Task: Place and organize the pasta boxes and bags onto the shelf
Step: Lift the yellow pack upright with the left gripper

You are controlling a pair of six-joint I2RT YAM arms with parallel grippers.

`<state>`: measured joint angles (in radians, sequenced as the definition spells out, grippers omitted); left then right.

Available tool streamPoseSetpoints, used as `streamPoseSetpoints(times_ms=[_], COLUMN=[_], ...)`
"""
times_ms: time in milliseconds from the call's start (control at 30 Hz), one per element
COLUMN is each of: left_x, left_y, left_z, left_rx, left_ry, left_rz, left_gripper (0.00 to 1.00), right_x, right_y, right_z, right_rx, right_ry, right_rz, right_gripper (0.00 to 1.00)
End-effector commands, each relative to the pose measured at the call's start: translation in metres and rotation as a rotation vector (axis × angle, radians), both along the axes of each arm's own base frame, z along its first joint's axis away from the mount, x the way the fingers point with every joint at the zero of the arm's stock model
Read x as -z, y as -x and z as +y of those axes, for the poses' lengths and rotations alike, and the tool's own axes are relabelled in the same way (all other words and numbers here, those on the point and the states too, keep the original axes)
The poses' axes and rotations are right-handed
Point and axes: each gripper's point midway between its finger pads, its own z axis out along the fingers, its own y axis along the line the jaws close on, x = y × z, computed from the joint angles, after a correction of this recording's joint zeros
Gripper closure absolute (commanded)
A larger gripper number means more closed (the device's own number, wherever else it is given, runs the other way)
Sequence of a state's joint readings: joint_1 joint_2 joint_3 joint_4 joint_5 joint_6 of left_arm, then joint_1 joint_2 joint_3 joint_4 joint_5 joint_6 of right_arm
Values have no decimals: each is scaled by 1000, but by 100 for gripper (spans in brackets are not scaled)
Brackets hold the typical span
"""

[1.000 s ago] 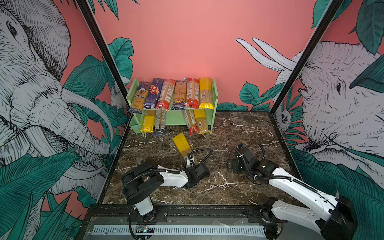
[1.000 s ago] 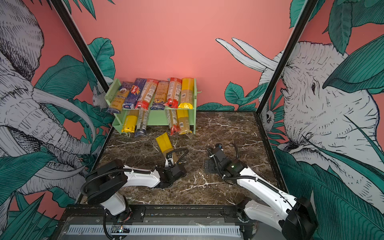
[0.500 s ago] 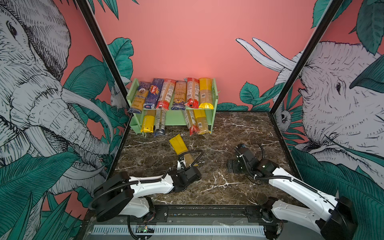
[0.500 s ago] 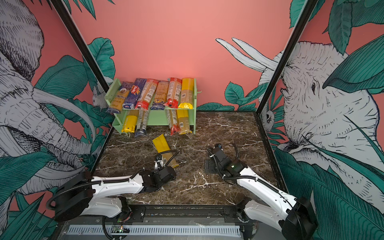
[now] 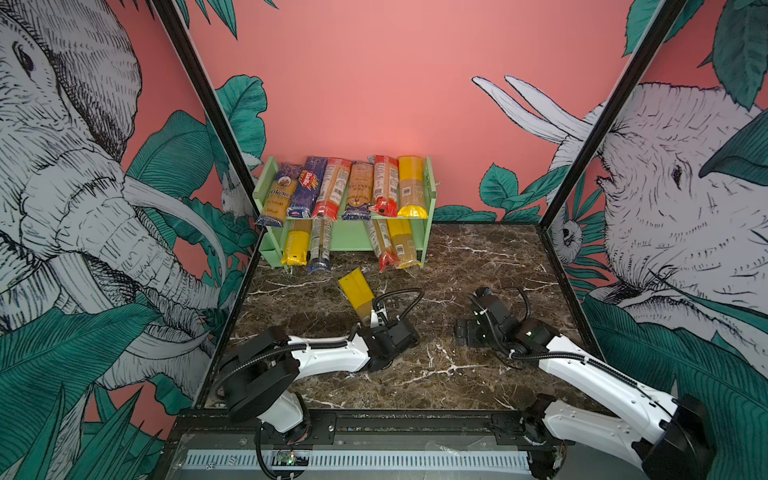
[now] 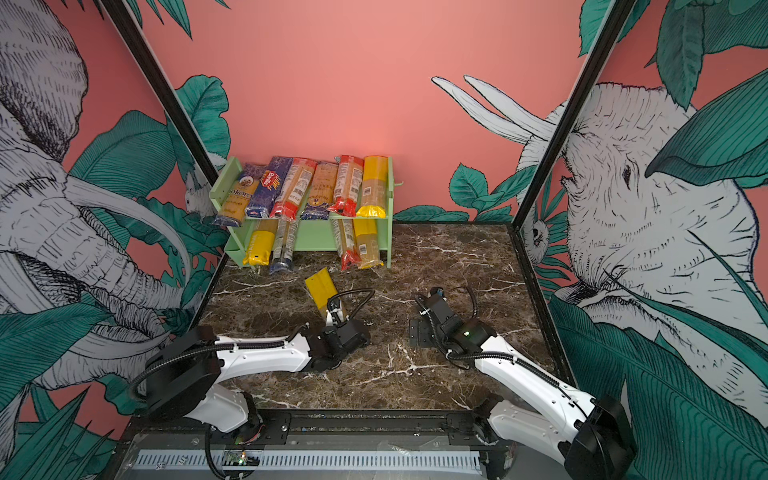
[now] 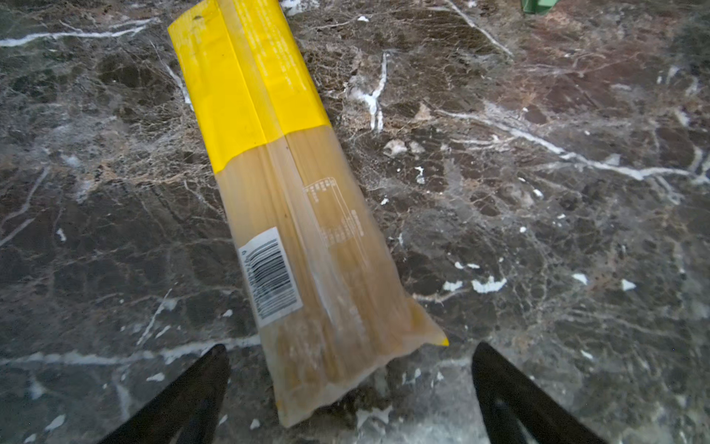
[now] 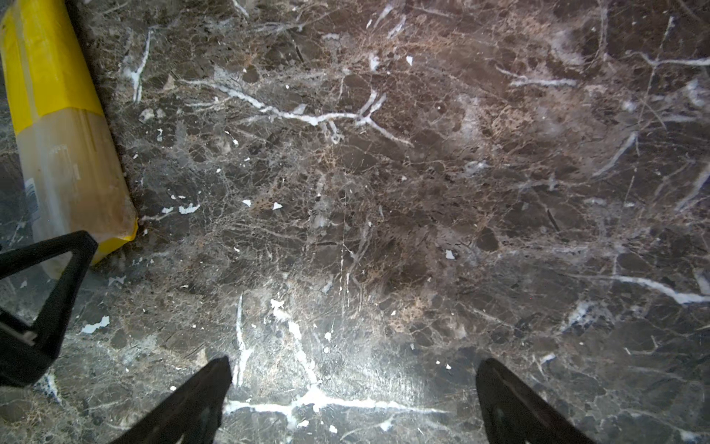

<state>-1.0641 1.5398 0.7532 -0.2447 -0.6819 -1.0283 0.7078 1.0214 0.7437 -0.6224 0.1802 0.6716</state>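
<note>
Spaghetti pack (image 7: 276, 173) end between spread jaws of left gripper (image 7: 349, 348), touching neither; right gripper (image 8: 353, 361) likewise spread, empty.

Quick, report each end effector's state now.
Left end effector: open; the end of the yellow-ended spaghetti pack lies loose between its jaws.
Right end effector: open, holding nothing.

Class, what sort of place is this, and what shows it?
Probably a staged robot test booth, not a real shop: two robot arms mounted at a marble tabletop, printed elephant wall panels enclosing it, and a small green shelf of pasta packs.
</note>
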Motion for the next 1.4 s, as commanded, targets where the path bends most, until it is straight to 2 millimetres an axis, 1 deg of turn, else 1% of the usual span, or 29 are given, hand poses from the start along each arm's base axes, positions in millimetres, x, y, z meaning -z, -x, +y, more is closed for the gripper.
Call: streamPoseSetpoints(times_ms=[0,100,167,367,567,800,833,900,967,1000,1033,1133,1200,1267,1333,1367], left_x=[-5,-6,-2,24,52,78,80,83,83,82,80,79,79,78,75,74], left_y=[-14,-15,-14,-17,-13,-11,-10,-8,-6,-4,-2,8,15,22,30,33], left_z=[11,20,23,17,23,21,22,24,28,30,34,44,52,59,68,72], left_rx=[-99,-136,-154,-168,-186,-173,-174,-175,-170,-167,-167,-164,-167,-166,-164,-161], left_ry=[23,-21,-20,5,17,12,12,13,10,5,-3,-7,-12,-17,-28,-36], left_rz=[-32,-34,-21,49,106,163,170,179,183,185,187,200,214,232,244,251], left_gripper=[1,1,1,1,1,1,4,15,33,45,54,68,80,89,100,100], right_x=[-2,-4,-5,-4,-5,-8,-9,-11,-12,-13,-13,-13,-13,-12,-11,-10], right_y=[3,4,2,-1,0,0,0,-1,-1,-1,0,-1,-2,-3,-4,-4], right_z=[-14,-18,-19,-11,-14,-14,-14,-15,-14,-14,-14,-13,-12,-8,-3,-1], right_rx=[25,28,29,16,17,12,11,11,10,10,10,12,10,1,-8,-12], right_ry=[33,37,33,8,11,15,16,17,13,12,12,8,6,-5,-18,-22], right_rz=[-14,-24,-25,-17,-21,-21,-23,-26,-28,-27,-26,-26,-22,-14,-6,-3], right_gripper=[1,1,1,1,1,1,1,1,1,1,1,1,1,1,1,1])
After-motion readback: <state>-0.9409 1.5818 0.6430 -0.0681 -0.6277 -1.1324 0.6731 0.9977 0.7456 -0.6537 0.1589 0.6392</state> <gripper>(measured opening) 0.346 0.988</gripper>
